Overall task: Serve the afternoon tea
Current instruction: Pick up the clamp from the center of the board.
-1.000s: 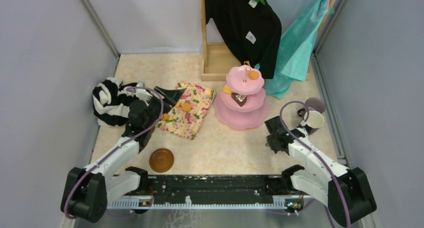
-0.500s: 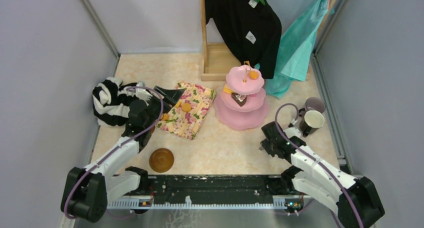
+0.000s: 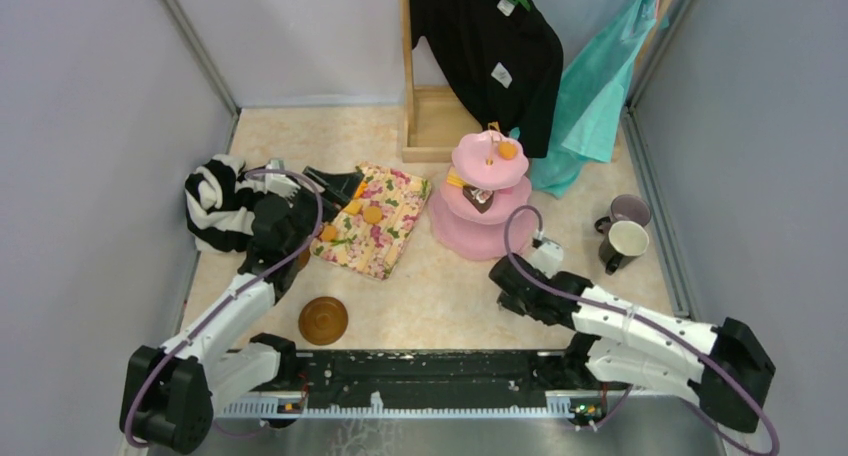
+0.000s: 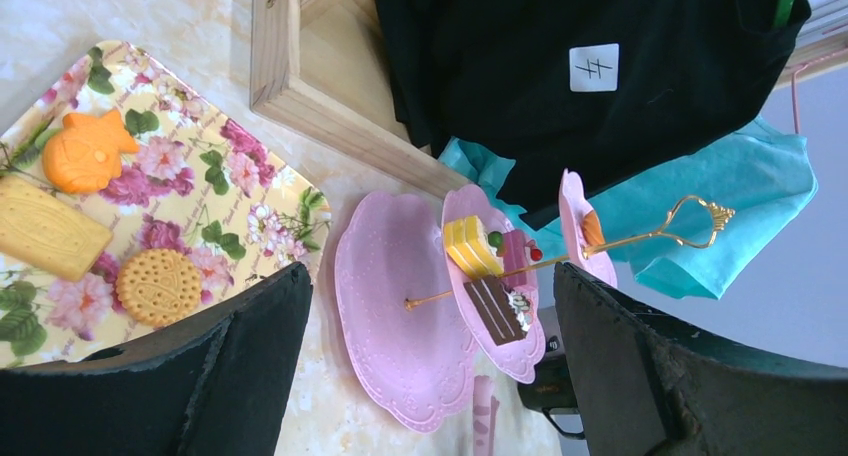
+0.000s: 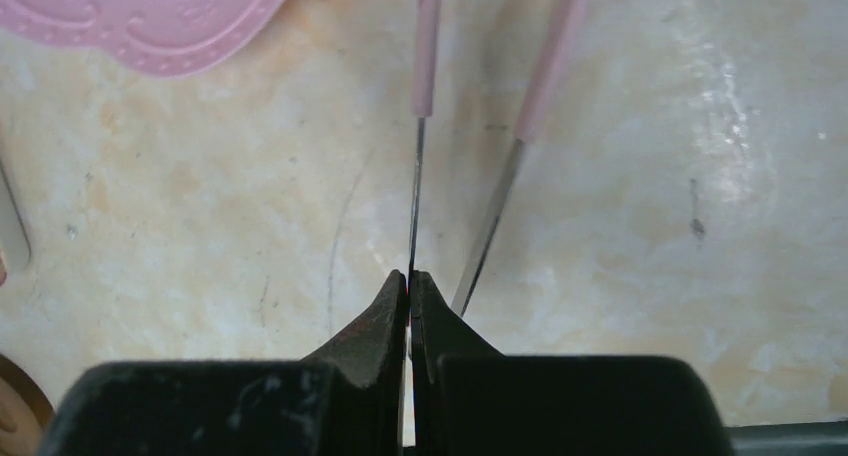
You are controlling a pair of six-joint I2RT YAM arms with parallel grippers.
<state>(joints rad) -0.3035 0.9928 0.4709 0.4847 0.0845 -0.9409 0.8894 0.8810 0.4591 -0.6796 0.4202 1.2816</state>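
Observation:
The pink three-tier cake stand point(image 3: 483, 226) stands mid-table, with a yellow cake point(image 4: 470, 246) and a brown cake point(image 4: 492, 311) on its middle tier. Four orange and tan pastries, among them a fish-shaped one point(image 4: 88, 151) and a round biscuit point(image 4: 158, 286), lie on the floral-print cloth point(image 3: 385, 238). My left gripper point(image 3: 325, 191) hangs open over the cloth's left edge, its jaws wide and empty point(image 4: 430, 276). My right gripper point(image 3: 505, 276) is low in front of the stand, shut point(image 5: 411, 276) on a thin pink-handled utensil point(image 5: 427, 46). A lilac mug point(image 3: 630, 210) and a cream mug point(image 3: 626, 241) stand at the right. One brown saucer point(image 3: 323, 320) lies near the front.
A black-and-white striped garment point(image 3: 218, 201) is heaped at the left wall. A wooden rack point(image 3: 432, 116) at the back carries a black shirt point(image 3: 495, 46) and a teal cloth point(image 3: 600, 86). Grey walls close in both sides.
My right arm has swung left, away from the mugs to the front of the cake stand, still shut. My left gripper has shifted slightly back over the cloth's edge.

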